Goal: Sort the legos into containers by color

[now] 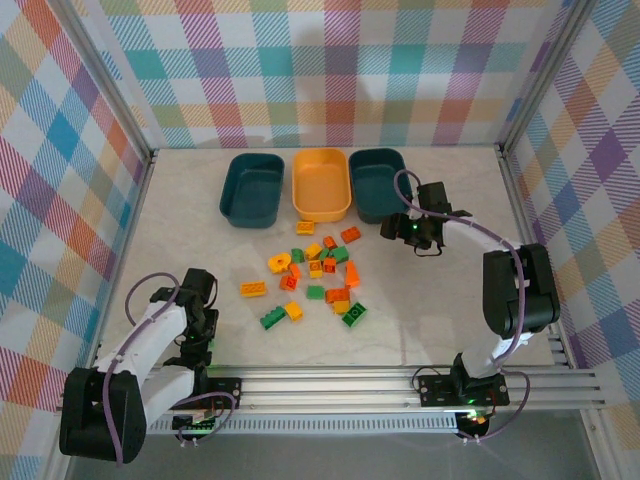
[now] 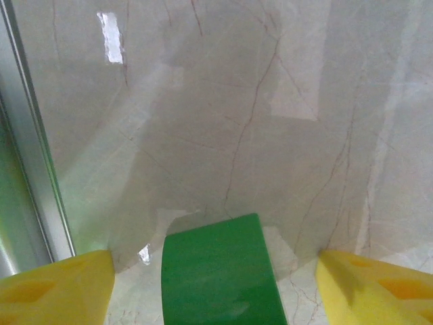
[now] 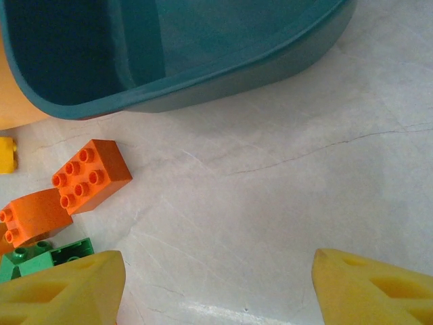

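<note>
We note the right gripper open and empty over the table; a teal tub sits just ahead of it, orange legos near its left finger. The left gripper gapes too, well apart from the lego pile.

L arm white links, black joints; R arm mostly black, white lower link. Lavender cables loop along both. Fingers yellow wedges; green strip btwn the left pair.
</note>
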Robot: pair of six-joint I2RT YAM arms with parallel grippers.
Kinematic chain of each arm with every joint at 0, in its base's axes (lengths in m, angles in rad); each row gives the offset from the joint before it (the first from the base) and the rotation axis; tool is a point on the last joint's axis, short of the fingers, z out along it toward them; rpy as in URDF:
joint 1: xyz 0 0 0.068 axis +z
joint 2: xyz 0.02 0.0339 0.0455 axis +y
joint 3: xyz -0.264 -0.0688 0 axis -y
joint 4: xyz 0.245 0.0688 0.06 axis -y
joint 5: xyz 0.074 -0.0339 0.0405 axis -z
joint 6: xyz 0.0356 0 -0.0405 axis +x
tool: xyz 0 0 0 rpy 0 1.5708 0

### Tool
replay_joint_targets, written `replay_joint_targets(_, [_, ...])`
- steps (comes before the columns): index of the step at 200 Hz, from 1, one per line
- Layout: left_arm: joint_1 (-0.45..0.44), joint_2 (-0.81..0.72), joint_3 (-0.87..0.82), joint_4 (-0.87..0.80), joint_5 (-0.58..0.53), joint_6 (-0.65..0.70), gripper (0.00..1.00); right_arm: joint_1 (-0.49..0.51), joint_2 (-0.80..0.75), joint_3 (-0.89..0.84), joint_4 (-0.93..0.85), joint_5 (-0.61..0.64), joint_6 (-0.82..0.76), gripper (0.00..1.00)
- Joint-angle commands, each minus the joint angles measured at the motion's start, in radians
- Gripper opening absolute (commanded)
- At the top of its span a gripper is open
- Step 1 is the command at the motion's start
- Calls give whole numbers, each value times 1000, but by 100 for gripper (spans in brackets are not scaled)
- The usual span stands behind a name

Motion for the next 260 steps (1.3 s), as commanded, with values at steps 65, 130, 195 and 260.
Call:
replay_joint_targets(65, [15,11,-26,90,-30,2,48,10,17,23,11,-16,-23,70])
replay_joint_targets(130, [16,61,57,127,-37,80,32,10,3,19,7,-4,-25,69])
replay_joint_targets(195, [13,91,254,123,-61,215,23,11,4,18,12,0,-22,69])
replay_joint_targets(260, [-1,596,825,239,-29,548,22,11,9,15,18,17,-20,68])
